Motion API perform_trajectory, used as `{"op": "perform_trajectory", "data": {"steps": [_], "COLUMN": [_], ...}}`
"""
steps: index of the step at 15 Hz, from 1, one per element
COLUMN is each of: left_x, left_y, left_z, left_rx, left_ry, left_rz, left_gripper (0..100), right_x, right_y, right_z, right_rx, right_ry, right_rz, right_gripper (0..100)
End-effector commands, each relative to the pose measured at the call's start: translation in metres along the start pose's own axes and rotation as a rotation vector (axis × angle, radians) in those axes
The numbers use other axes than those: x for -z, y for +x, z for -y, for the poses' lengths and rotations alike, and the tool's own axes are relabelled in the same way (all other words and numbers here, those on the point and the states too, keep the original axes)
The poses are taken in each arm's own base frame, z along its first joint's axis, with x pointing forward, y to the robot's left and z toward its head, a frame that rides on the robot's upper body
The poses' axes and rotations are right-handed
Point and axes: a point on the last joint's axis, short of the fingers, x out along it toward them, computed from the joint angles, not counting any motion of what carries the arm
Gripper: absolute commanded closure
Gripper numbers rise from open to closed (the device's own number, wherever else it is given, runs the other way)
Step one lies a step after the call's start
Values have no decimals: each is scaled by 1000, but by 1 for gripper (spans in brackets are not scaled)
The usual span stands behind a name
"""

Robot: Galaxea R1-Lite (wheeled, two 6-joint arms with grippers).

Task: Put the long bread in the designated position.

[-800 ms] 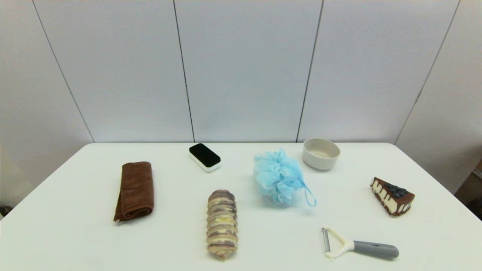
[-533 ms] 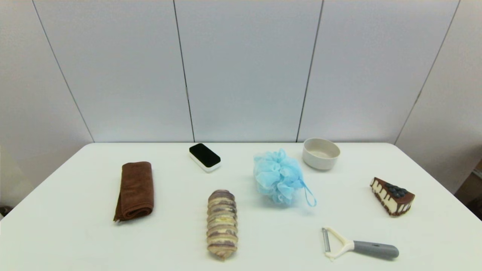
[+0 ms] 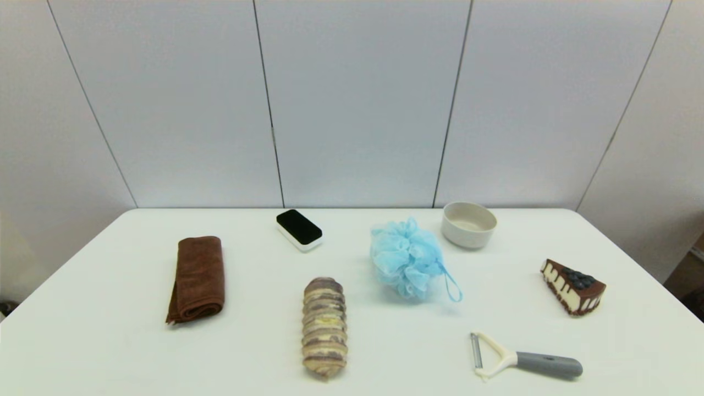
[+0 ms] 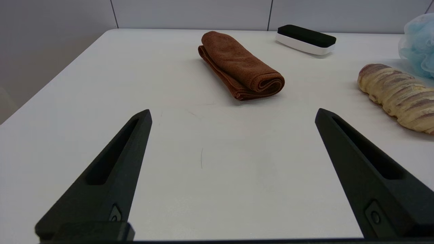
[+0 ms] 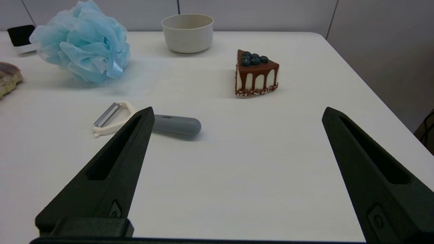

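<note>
In the head view nothing has shifted since the earlier frames: the long bread (image 3: 324, 328) lies where it was, lengthwise near to far at the near centre of the white table (image 3: 110, 352), with the folded brown towel (image 3: 198, 278) to its left and the blue bath pouf (image 3: 407, 257) to its far right. A black-topped eraser (image 3: 299, 229) and a beige bowl (image 3: 469, 223) sit toward the far edge, a chocolate cake slice (image 3: 573, 286) lies at the right, and a peeler (image 3: 525, 360) sits at the near right. Pale grey wall panels close the room behind the table, and neither arm appears here. The left wrist view adds the left gripper (image 4: 232, 115), its fingers spread wide and empty, low over bare tabletop at the near left; the towel is beyond it, the eraser farther off, and the bread just to its right, untouched. The right wrist view shows the right gripper (image 5: 237, 113), likewise spread and holding nothing, at the near right side; the peeler lies just past one finger, the cake slice and bowl lie farther off, and only one end of the bread shows at the far left.
</note>
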Motion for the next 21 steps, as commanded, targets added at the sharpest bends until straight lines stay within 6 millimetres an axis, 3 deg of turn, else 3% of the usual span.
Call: {"op": "perform_trajectory", "data": {"steps": [1,21], "left_x": [0,0], "left_y": [0,0], "left_z": [0,0], "left_rx": [2,2], "left_ry": [-5,-5], "left_rz": [-3,-3], "left_gripper": [0,0], "right_x": [0,0], "right_y": [0,0], "right_z": [0,0], "right_rx": [-1,1], "right_ry": [0,0], "right_rz": [0,1], "right_gripper": [0,0]}}
